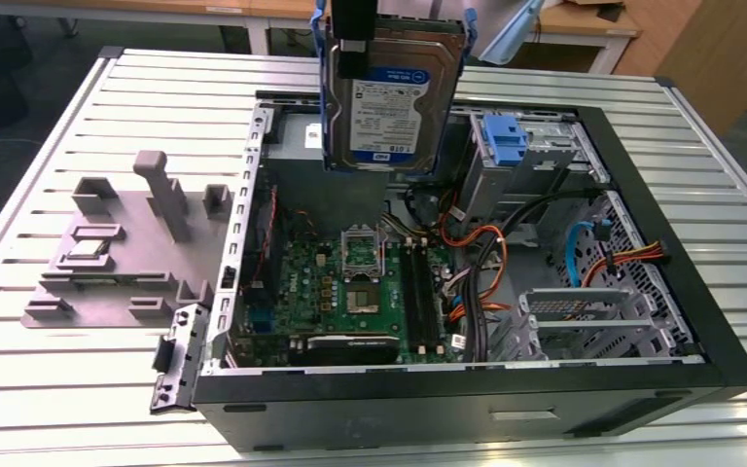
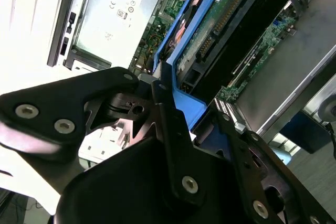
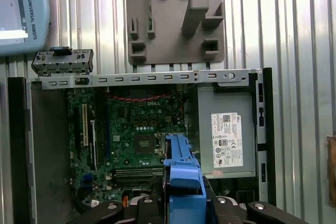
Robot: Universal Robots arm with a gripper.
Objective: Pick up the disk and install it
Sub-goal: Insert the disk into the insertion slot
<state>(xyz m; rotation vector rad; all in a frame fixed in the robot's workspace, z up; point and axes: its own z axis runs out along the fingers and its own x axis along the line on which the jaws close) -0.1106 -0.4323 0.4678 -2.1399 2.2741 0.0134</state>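
The slatted metal table (image 1: pixel 75 389) is carrying 1 open computer case (image 1: pixel 478 413), with its motherboard (image 1: pixel 347 282) lying exposed. A grey fixture plate (image 1: pixel 114 263) is sitting on the table, at the exterior view's left of the case. The disk (image 1: pixel 393 97) is hanging upright in the air above the case's far end, its label facing the exterior camera. The gripper (image 2: pixel 191 111) is pinching the disk's blue carrier between its 2 black fingers (image 2: pixel 170 124).
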